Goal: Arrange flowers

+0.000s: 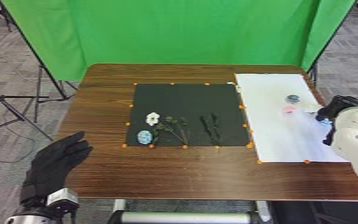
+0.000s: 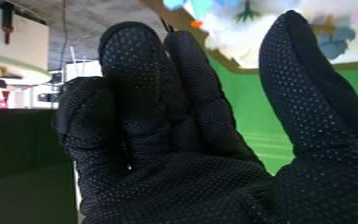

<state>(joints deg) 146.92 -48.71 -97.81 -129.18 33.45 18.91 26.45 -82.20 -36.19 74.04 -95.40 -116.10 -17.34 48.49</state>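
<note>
My right hand [image 1: 342, 106] is at the right edge of the white paper [image 1: 278, 135], beside several flowers. A pink flower [image 1: 289, 109], a grey-blue flower [image 1: 293, 98] and a white one [image 1: 312, 108] lie there. On the black mat [image 1: 180, 95] are a white flower [image 1: 152, 118], a blue flower [image 1: 144, 137], green stems [image 1: 177, 131] and dark stems [image 1: 210, 130]. In the right wrist view my right hand [image 2: 175, 185] has relaxed fingers and its thumb apart, holding nothing, with a white flower [image 2: 238, 35] beyond. My left hand [image 1: 55, 157], open, rests over the table's left front part.
The brown table [image 1: 184, 175] carries orange markers along the mat and paper edges. A green backdrop [image 1: 193, 35] stands behind it. Black tripod legs [image 1: 14, 107] stand on the floor at the left.
</note>
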